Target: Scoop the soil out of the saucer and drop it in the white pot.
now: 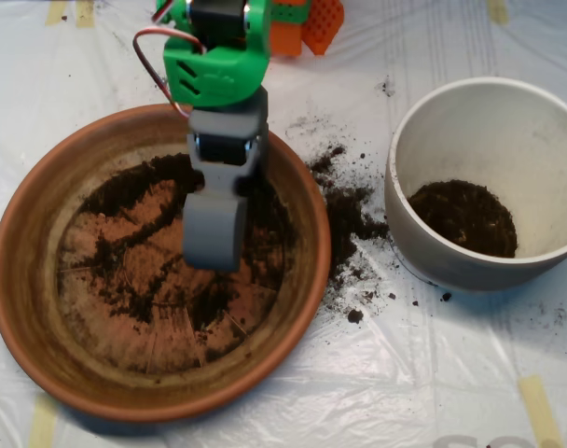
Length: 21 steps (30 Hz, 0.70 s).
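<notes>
The terracotta saucer [27, 280] fills the left of the overhead view. Thin smears and clumps of dark soil [125, 191] lie across its floor, thickest at the back and right. My grey scoop [214, 238] hangs over the saucer's middle, below the green arm [214, 65], its tip down near the soil. It is open, with no gap visible from above. The white pot [535, 140] stands at the right with a heap of soil [465, 217] in its bottom.
Spilled soil [344, 210] is scattered on the plastic sheet between saucer and pot. Orange parts [307, 23] sit at the top edge behind the arm. A red cable [148, 51] loops off the arm's left side in the overhead view.
</notes>
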Each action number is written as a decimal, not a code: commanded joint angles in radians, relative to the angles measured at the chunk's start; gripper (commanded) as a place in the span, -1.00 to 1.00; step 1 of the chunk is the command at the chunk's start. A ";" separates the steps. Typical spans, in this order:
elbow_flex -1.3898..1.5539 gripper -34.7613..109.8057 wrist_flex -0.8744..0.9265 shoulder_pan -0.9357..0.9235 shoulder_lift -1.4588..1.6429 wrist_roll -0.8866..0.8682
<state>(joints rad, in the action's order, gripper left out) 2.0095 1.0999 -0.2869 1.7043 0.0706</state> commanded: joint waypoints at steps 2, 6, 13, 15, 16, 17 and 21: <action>-0.124 0.21 0.015 -0.015 -0.101 0.031; -0.204 0.23 0.025 -0.035 -0.221 0.034; -0.566 0.29 0.193 -0.066 -0.546 0.044; -0.604 0.29 0.206 -0.069 -0.580 0.051; -0.607 0.29 0.201 -0.069 -0.583 0.051; -0.606 0.30 0.199 -0.066 -0.583 0.055; -0.607 0.28 0.199 -0.051 -0.575 0.061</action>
<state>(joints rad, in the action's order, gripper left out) 1.4603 1.2947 -0.3344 1.1106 0.1135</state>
